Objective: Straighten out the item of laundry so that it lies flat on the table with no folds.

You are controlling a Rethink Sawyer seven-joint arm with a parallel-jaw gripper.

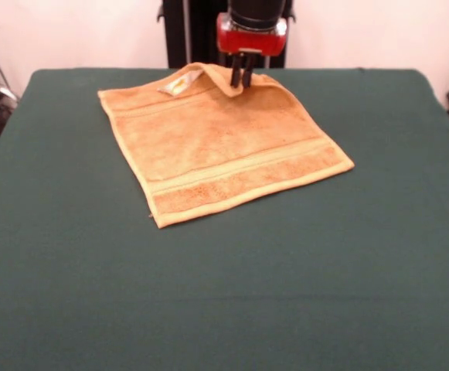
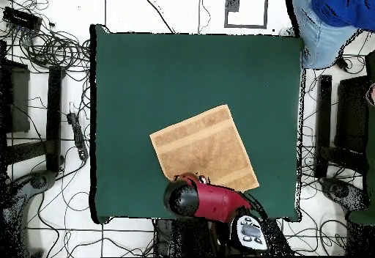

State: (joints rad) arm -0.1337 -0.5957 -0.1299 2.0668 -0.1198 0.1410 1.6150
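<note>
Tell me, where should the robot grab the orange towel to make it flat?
Best at the far corner of the towel, the one nearest the robot, where the edge by the white label is folded over and raised. That lifted corner gives the jaws something to pinch from above. The gripper is right there already. The rest lies flat on the table.

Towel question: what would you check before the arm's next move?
1. Gripper at the towel: ok, its tips meet the raised far corner.
2. Firm grasp on the cloth: cannot tell.
3. Towel flat: not ok, the far edge is folded over, white label showing.
4. Rest of towel smooth: ok, both border bands lie flat.
5. Room on the table to spread it: ok, green top surrounds it.
6. Person off the table: ok, beyond its corner.
</note>
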